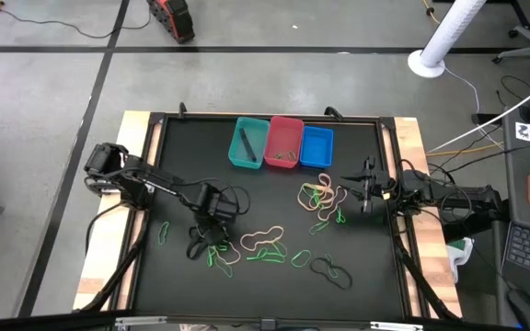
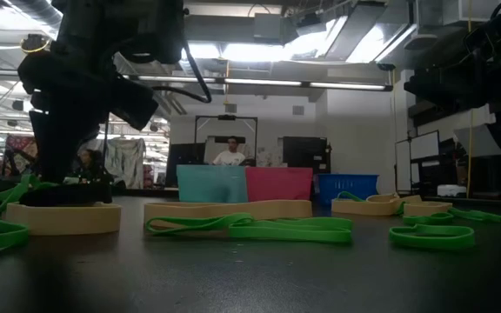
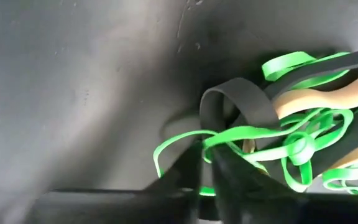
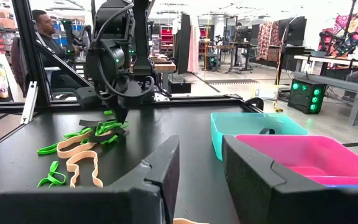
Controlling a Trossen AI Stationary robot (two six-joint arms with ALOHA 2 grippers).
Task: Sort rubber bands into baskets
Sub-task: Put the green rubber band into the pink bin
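- Green, thin elastic rubber band (image 3: pixel 241 134) sits pinched in the left tool (image 3: pixel 207 163), fingers closed together on it at the tangle of green, tan and black rubber bands (image 1: pixel 224 250) on the black bench (image 1: pixel 182 156); this is the pick step.
- Next move, likely: lift clear of the tangle, then carry it to one of the small rectangular plastic baskets (image 1: pixel 282 142), teal, pink and blue, at the far edge.
- Left arm reaches steeply down; the right tool (image 1: pixel 366 188) waits part-open, empty, beside a second pile (image 1: pixel 323 200).
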